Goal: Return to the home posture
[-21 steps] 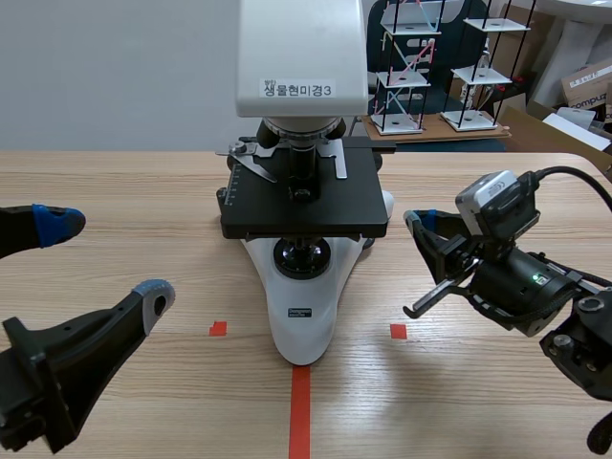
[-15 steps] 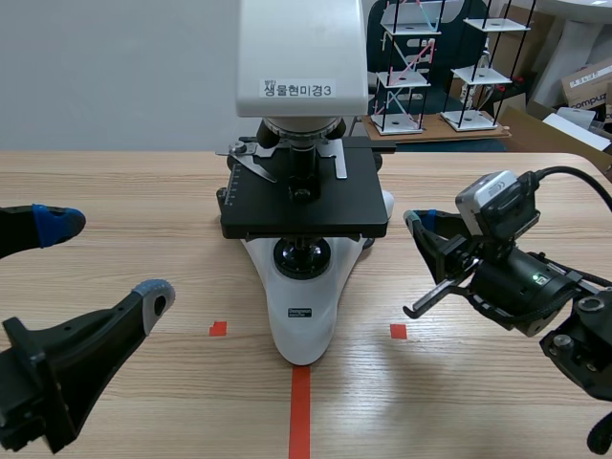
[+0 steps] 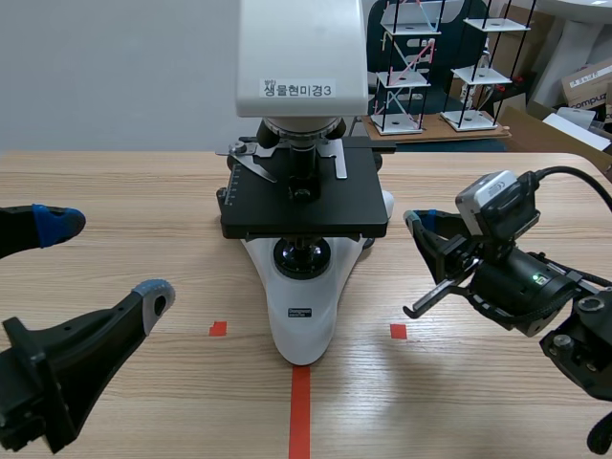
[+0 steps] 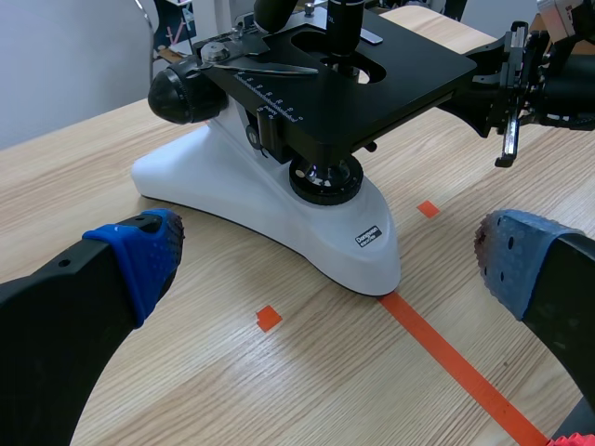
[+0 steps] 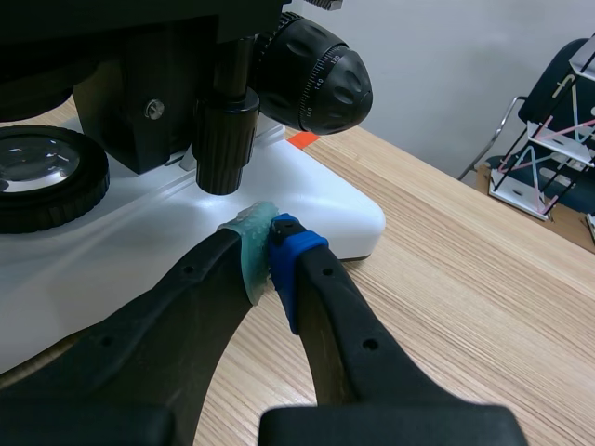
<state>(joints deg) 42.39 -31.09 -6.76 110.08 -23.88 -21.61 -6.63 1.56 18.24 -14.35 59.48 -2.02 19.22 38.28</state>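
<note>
While both arms reach in from the sides of the tabletop (image 3: 143, 182), only one is closed. The left end effector (image 3: 105, 260) (image 4: 330, 260) is spread wide with nothing in it. Its thick matte black fingers end in dimpled rubbery pads, one blue (image 3: 53, 222) and one grey-blue (image 3: 153, 295), and it hangs near the left edge, well apart from the microscope (image 3: 304, 316) (image 4: 279, 204).

The right end effector (image 3: 421, 222) (image 5: 271, 251) is at the right side. Its grey-green and blue pads are pressed together on nothing, tips just beside the microscope's smooth white base. I can't tell if they touch. A boxy silver camera (image 3: 492, 196) rides on that wrist.

The microscope stands mid-table. It has a glossy rounded white foot, a flat square matte black stage (image 3: 306, 206), a blocky white head and a knurled black focus knob (image 5: 316, 79).

The tabletop is light wood grain, marked by an orange-red tape line (image 3: 299, 411) and two small squares. Behind it are wire-frame shelf models (image 3: 421, 67) and cardboard boxes (image 3: 588, 86).
</note>
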